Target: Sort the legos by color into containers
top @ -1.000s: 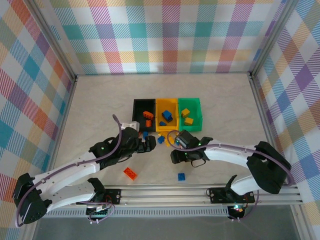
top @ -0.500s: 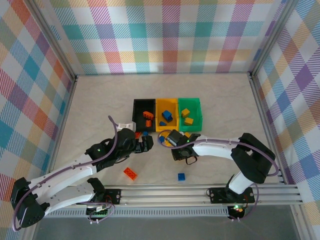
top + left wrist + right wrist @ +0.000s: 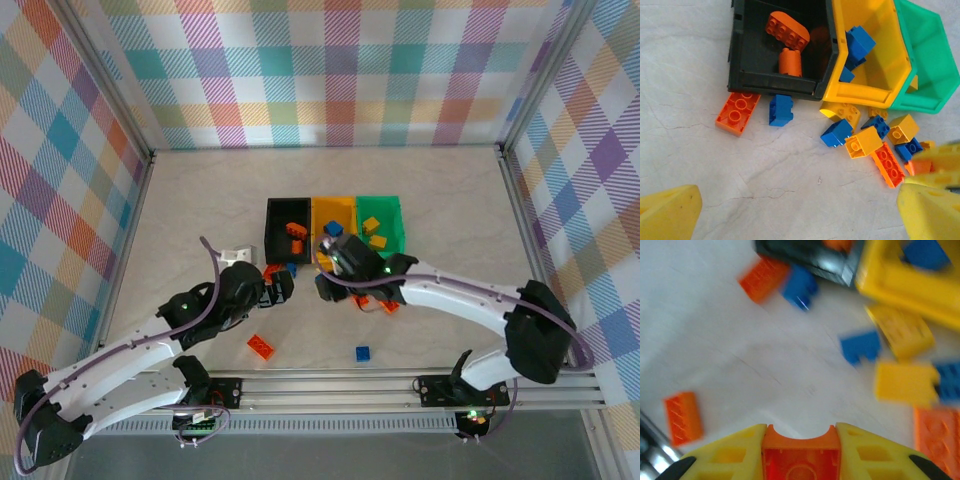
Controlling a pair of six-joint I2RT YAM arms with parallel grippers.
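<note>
Left gripper [image 3: 800, 215]: fingers wide apart, empty, hovering near side of the black bin [image 3: 775, 82]. A flat orange brick [image 3: 738, 113] and a blue brick [image 3: 781, 109] lie just beside that bin's near wall. The black bin has orange pieces in it, the yellow-orange bin [image 3: 867, 95] has blue, and the green bin [image 3: 398, 232] has yellow. A mixed loose cluster [image 3: 863, 142] sits just near of the yellow-orange bin. Right gripper [image 3: 800, 440]: clamped on an orange-red brick [image 3: 799, 462], above the table near of the bins. Reads as the carry step. Next move is probably far-left over the black bin, then release. Strays by the near rail: stray orange brick [image 3: 262, 346], stray blue brick [image 3: 362, 352].
</note>
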